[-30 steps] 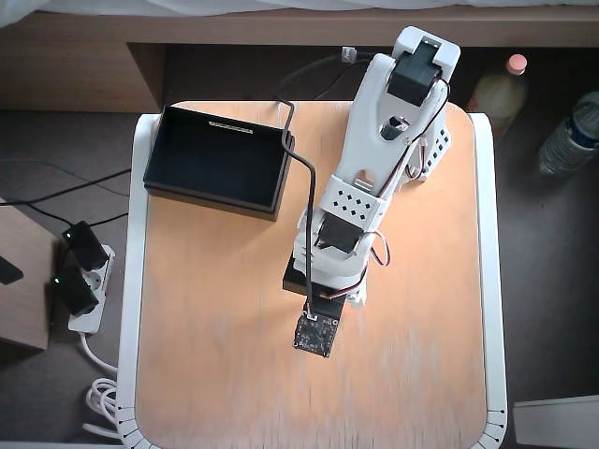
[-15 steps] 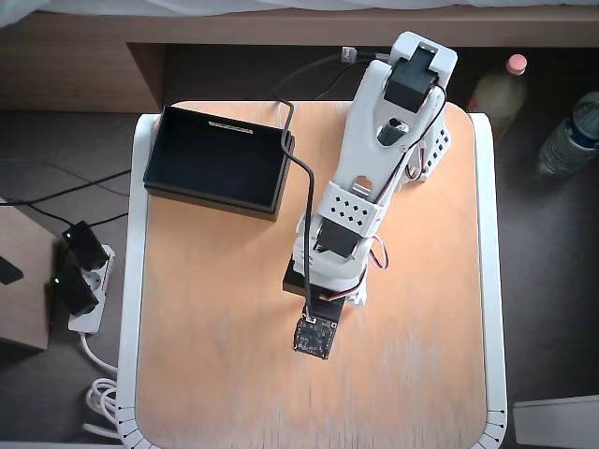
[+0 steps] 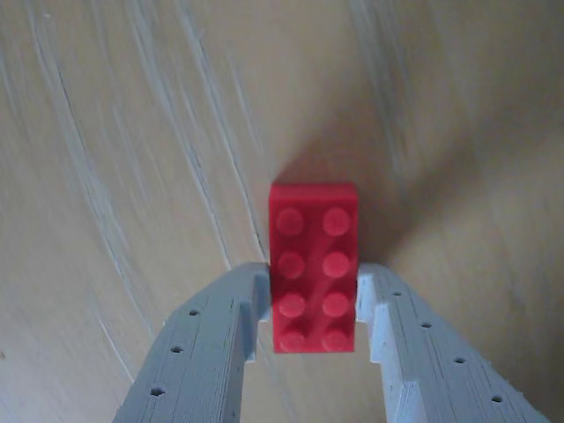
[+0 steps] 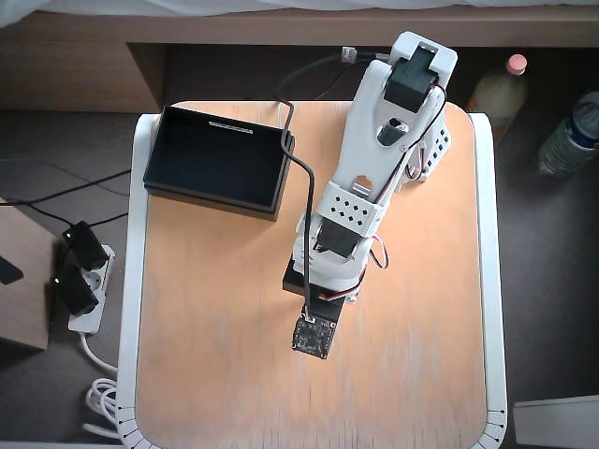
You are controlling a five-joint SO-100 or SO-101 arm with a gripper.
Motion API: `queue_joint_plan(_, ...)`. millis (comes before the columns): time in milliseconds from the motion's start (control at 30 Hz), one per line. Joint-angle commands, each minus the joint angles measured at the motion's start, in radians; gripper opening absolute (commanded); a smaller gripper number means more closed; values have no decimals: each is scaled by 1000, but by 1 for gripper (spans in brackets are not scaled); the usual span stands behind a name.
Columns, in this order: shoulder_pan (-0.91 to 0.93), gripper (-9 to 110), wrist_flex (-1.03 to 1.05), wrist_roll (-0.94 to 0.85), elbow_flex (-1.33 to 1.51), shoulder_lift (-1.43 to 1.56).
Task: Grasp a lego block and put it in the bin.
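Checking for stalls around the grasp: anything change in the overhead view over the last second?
Very little. The arm leaned slightly further toward the table's near end, and the wrist camera board crept a little that way. The bin and table stayed put. In the wrist view the gripper brackets the red lego block on the tabletop; a firm clamp can't be confirmed.

Wrist view: lego block on table betw gripper fingers, seemingly touching both; bin overhead upper-left
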Motion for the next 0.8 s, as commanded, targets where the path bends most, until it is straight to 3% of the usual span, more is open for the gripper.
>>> queue_joint_plan(0, 23, 2, -20, 17, -117, 8)
queue_joint_plan(767, 120, 0, 71, -21, -118, 201)
